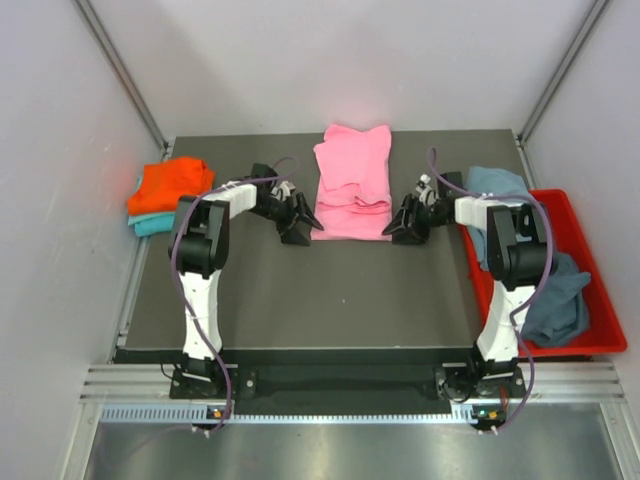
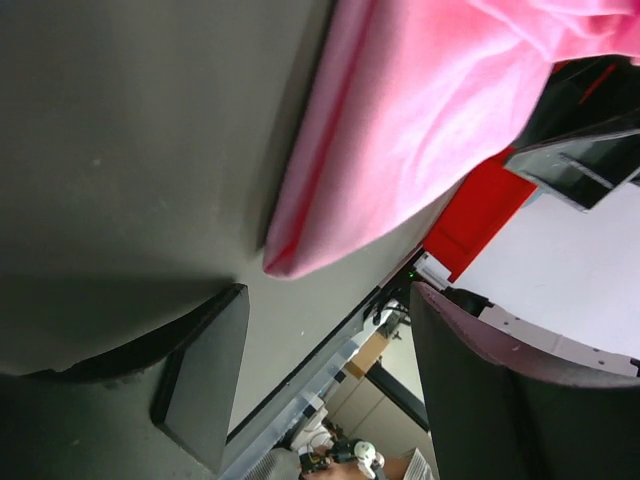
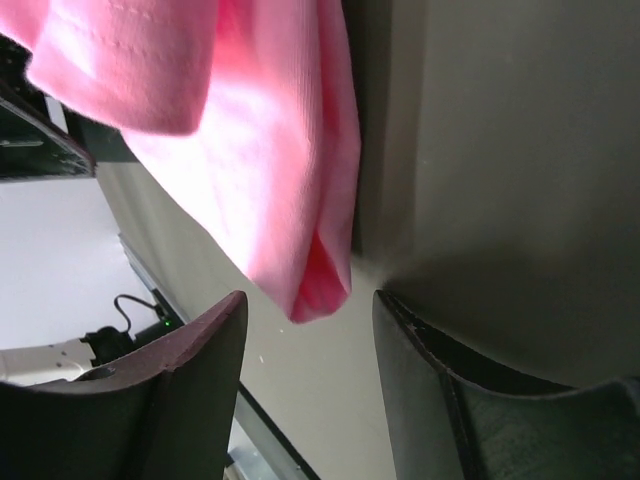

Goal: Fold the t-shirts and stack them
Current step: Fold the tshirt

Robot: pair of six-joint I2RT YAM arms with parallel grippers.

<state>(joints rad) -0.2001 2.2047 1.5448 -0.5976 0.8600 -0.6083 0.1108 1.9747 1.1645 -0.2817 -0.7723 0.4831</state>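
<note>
A: The pink t-shirt is being shown lying partly folded at the middle back of the table, and both arms are being held low at its near corners.

B: The left gripper is being held just off the near left corner. Its jaws are being kept apart, and nothing is being gripped between the fingers; the pink corner is lying just ahead of them.

A: The same is being seen on the other side. The right gripper is being held with its jaws parted, and the cloth's corner is lying at their mouth, unclamped.

B: At the left edge, an orange t-shirt is being carried on top of a teal t-shirt.

A: And on the right, a grey-blue t-shirt is lying at the corner of the red bin, with a dark slate t-shirt being held inside it.
</note>
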